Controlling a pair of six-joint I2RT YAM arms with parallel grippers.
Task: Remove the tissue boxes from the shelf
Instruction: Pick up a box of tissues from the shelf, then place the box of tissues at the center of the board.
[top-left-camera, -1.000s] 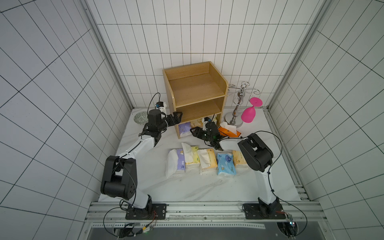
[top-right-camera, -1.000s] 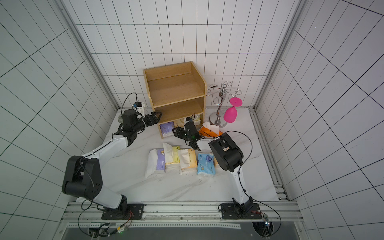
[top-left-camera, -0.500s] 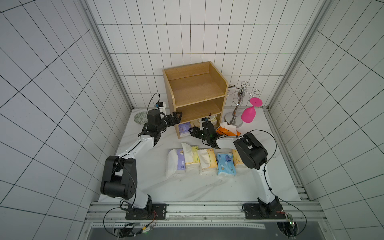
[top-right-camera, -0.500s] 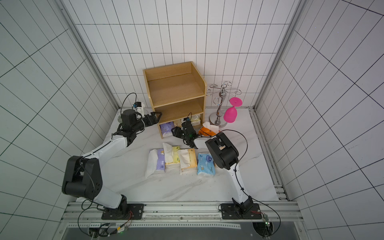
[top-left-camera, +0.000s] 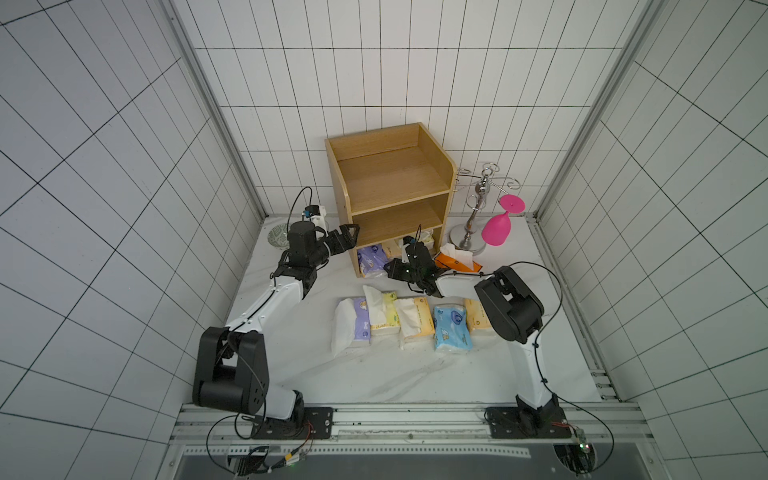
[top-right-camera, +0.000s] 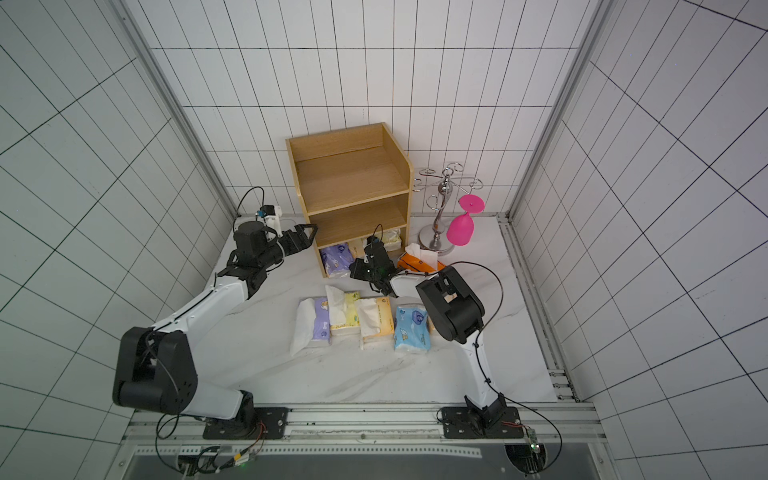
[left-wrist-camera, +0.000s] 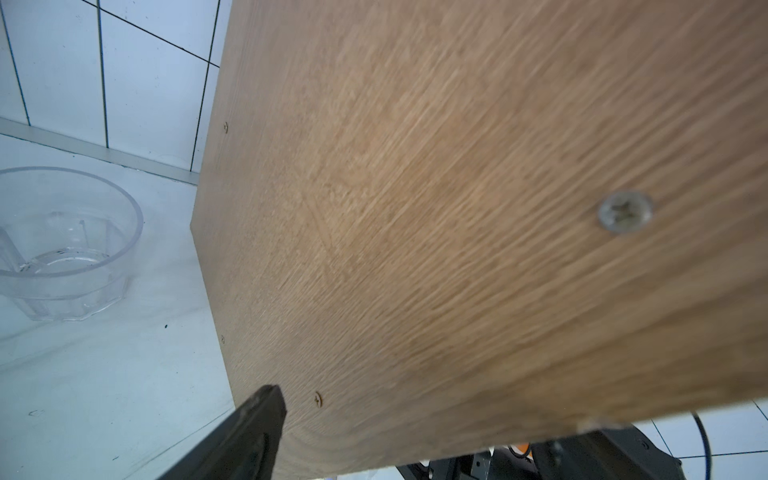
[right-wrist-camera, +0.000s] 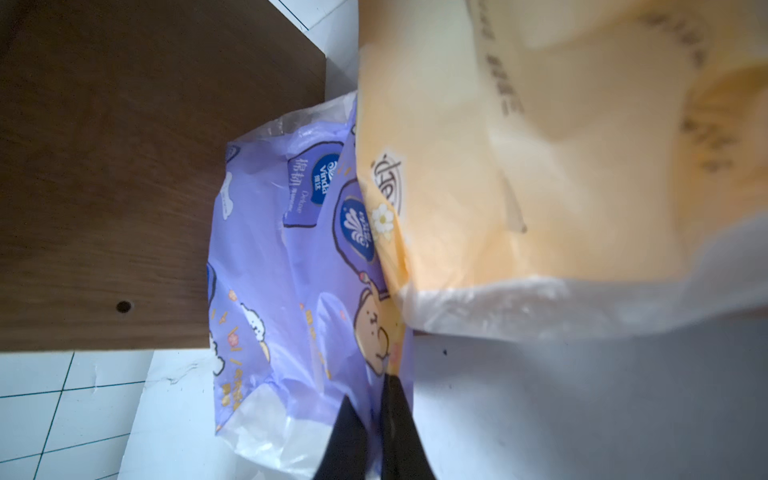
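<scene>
Right pincer pinches crinkly purple pack — soft plastic brick.

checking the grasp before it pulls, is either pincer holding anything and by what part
The right pincer is shut on the purple tissue pack, pinching the loose wrapper at its end. The left pincer is open, holding nothing.

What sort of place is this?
Probably a lab test cell: tiled walls box in a small table, left arm and right arm mount on a metal rail, and the shelf looks staged.
</scene>
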